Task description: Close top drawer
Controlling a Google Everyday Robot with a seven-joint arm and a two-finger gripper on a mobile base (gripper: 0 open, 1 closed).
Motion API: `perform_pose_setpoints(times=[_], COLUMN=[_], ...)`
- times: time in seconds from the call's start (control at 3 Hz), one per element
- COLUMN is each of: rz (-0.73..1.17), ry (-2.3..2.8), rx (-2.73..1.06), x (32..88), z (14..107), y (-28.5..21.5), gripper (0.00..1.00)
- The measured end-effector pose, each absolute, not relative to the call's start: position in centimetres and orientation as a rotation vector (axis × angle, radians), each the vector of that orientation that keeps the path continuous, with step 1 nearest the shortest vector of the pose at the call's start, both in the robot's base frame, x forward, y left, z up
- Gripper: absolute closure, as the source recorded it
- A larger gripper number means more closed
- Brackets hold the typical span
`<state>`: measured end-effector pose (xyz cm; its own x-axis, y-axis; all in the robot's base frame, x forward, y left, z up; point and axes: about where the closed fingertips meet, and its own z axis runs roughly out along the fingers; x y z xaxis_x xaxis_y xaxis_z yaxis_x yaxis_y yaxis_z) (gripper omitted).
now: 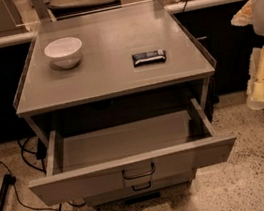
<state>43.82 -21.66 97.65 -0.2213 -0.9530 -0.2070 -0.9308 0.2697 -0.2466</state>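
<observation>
**Grasp unclear, top drawer open**

The gripper cannot be made out in the view, so its grasp cannot be told. The top drawer (132, 163) juts out well past the desk's (113, 83) front edge. A white bowl (63, 52) sits near the back left corner and a dark wrapped bar (149, 57) toward the right edge. Cables (21, 198) trail on the floor at left.
</observation>
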Motion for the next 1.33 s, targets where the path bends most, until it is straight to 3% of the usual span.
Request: perform_pose_setpoints(times=[0.33, 1.33], rz=[-0.099, -0.095], ry=[2.231, 2.284], rx=[-1.724, -1.648], x=[43.8, 42.2], z=[97.6, 94.1], y=[-21.7, -22.1], gripper=[0.0, 0.63])
